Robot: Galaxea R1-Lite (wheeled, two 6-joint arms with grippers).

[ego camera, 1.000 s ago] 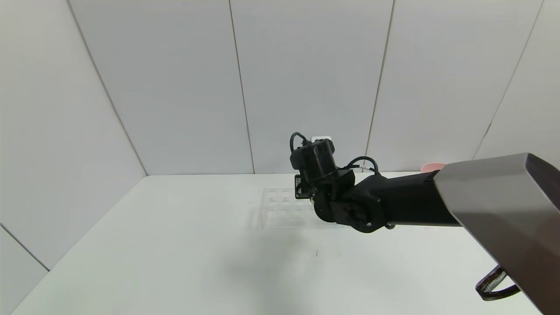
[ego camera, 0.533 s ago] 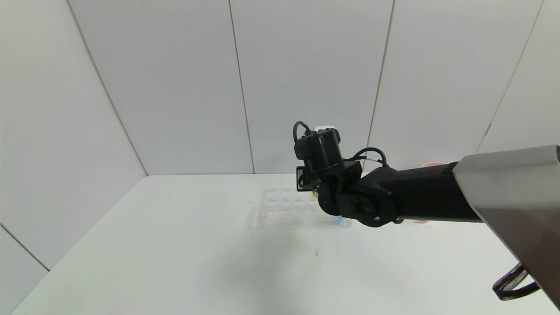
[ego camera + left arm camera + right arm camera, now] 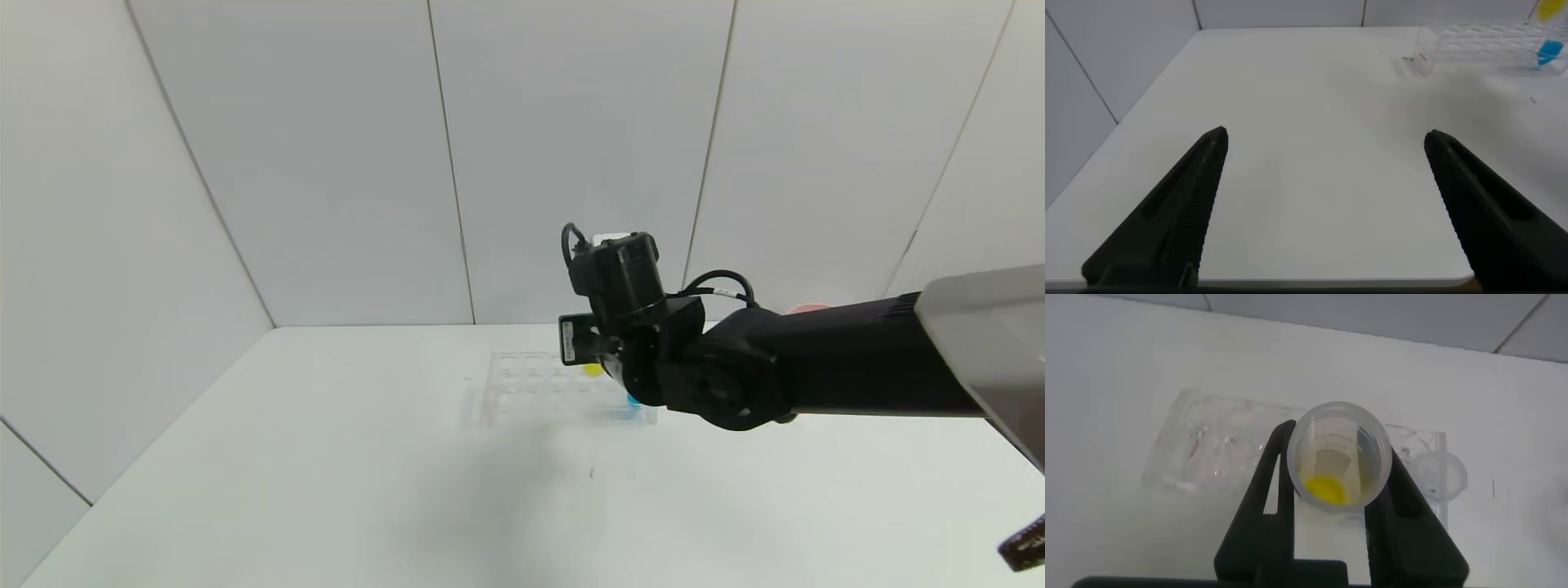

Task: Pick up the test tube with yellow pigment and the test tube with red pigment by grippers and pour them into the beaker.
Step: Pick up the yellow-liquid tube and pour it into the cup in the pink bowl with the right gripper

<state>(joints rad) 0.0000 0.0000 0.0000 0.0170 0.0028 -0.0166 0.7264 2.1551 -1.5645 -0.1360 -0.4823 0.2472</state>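
My right gripper (image 3: pixel 591 361) hangs above the clear tube rack (image 3: pixel 531 390) and is shut on the test tube with yellow pigment (image 3: pixel 593 369). In the right wrist view I look down the tube's open mouth (image 3: pixel 1339 457), held between the two black fingers (image 3: pixel 1267 490), with yellow liquid at its bottom. The tube is clear of the rack (image 3: pixel 1200 453). My left gripper (image 3: pixel 1325 139) is open and empty over bare table near its front left edge. The red tube and the beaker are out of view.
A blue-liquid tube (image 3: pixel 633 400) stands at the rack's right end, and it also shows in the left wrist view (image 3: pixel 1548 53). A pink bowl (image 3: pixel 807 309) peeks out behind my right arm. The white table (image 3: pixel 326 457) is bounded by grey walls.
My right gripper has risen and shifted right with the yellow tube, lifting it above the rack. The blue tube has come into view under the arm.
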